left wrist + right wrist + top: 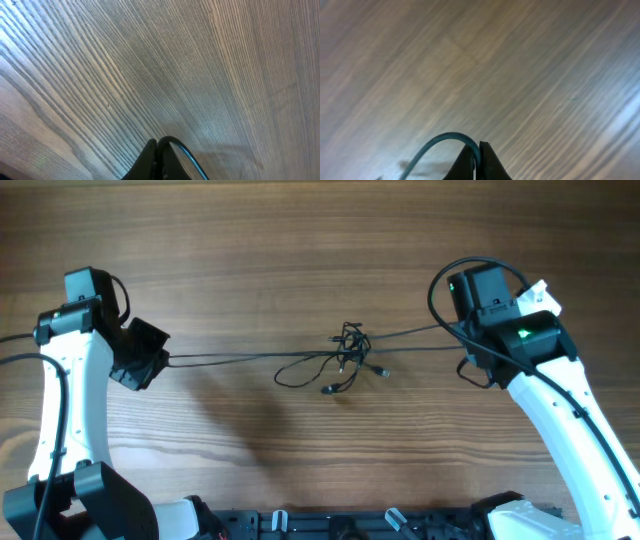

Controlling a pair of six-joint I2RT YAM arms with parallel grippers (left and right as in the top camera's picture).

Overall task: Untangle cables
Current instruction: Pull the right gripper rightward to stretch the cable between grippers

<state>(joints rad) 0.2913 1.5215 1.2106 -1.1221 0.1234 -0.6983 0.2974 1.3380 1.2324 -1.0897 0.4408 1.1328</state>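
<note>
thin dark grey-black cables [348,348]: we see 1 knotted clump with small plug ends, mid brown wood-grain table [300,240] | strands stretched out to both sides | left gripper [163,359] clamped on 1 strand | right gripper [463,342] clamped on another

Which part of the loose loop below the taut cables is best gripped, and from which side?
The loop at its leftmost curve, from straight above, fingers straddling the cord. It seems to hang in the air, clear of the knot and plug ends, so probably nothing else gets pinched.
</note>
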